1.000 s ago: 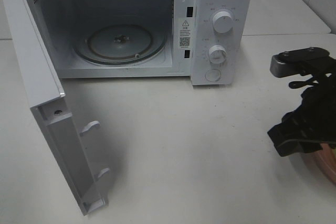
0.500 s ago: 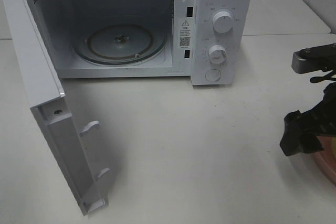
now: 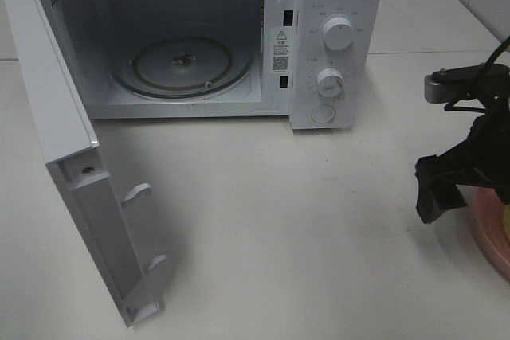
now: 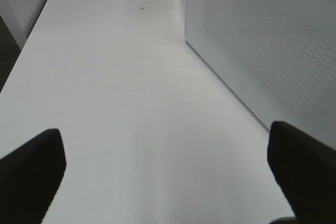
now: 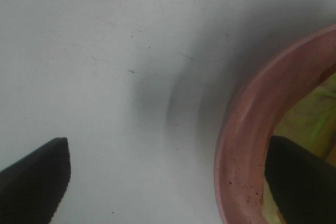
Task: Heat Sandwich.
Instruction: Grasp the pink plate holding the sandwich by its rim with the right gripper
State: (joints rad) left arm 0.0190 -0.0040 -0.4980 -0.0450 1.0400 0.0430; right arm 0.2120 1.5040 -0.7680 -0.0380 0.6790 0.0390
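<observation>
The right pincer (image 5: 165, 153) is hanging wide open, empty, straddling the rim of the plate (image 5: 236, 145), the sandwich (image 5: 315, 103) just by one finger. The left pincer (image 4: 165, 145) is gaping empty over the bench (image 4: 105, 77).

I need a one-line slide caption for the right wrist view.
Open right gripper positioned over the rim of the pink plate on the white table.

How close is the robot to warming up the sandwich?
Done: the microwave door is open and the turntable is bare. In hand: the right gripper is open astride the rim of the pink plate, gripping nothing. To do: put plate and sandwich inside, shut the door, turn a dial.
</observation>
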